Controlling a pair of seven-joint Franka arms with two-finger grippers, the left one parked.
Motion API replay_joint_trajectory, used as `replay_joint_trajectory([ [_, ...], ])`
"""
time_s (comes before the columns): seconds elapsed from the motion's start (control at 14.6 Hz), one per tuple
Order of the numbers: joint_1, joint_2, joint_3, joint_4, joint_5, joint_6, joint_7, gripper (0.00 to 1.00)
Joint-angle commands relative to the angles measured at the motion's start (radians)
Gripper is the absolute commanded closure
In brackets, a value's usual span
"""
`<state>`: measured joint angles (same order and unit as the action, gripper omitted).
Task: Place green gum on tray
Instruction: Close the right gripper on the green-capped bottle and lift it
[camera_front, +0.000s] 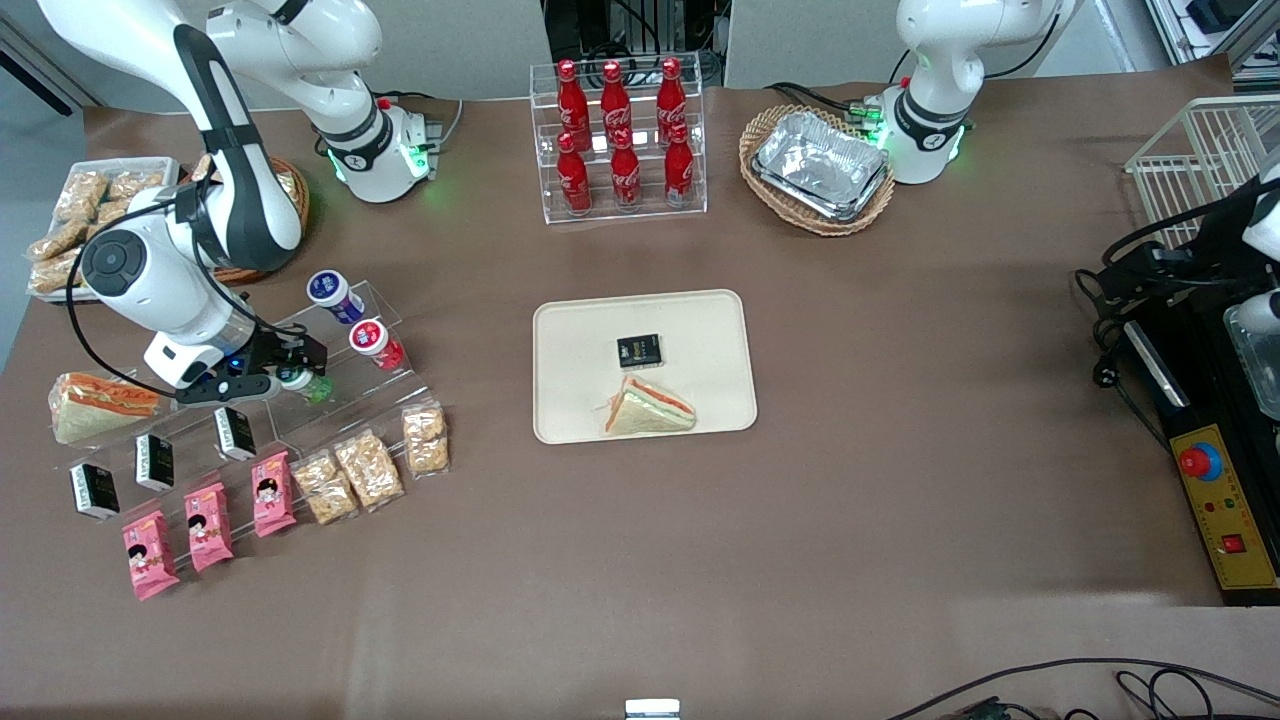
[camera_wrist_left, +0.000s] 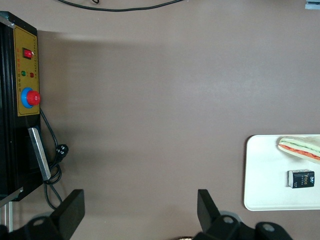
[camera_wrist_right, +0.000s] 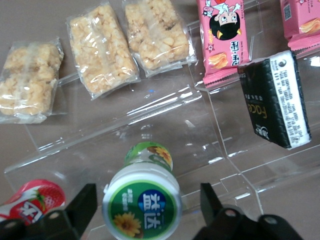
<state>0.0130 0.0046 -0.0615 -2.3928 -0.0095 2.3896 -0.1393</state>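
Small green-bodied plastic gum canister with white round lid and green label (camera_wrist_right: 142, 205) lay tilted on the stepped clear acrylic display rack (camera_wrist_right: 200, 130), near the bench edge at the working arm's end; the sloped tiers appeared meant to present lids outward for a straight grab. Red-bodied canister (camera_front: 377, 343) rested just beside it, blue-bodied one (camera_front: 333, 294) one step higher. Black two-finger gripper (camera_wrist_right: 145, 210) hung at the rack with fingers spread, nothing clenched; green canister sat between the two fingers (camera_wrist_right: 82, 207), lid toward the wrist camera, contact not evident. Large flat beige rectangular plastic tray (camera_front: 580, 340) lay at bench centre, well apart, already bearing a wrapped triangular sandwich (camera_front: 648, 408) and small black packet (camera_front: 639, 350), with bare surface left
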Motion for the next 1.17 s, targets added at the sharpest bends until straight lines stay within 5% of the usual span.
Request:
replay_joint_trajectory([
  [0.0,0.001,0.003,0.000,-0.008,-0.006,0.026,-0.006,0.38],
  [0.34,0.001,0.003,0.002,-0.005,-0.003,0.023,-0.006,0.84],
  [0.69,0.001,-0.135,0.009,0.058,-0.004,-0.103,-0.026,0.85],
  [1.1,0.002,-0.176,0.098,0.489,0.011,-0.714,0.050,0.85],
])
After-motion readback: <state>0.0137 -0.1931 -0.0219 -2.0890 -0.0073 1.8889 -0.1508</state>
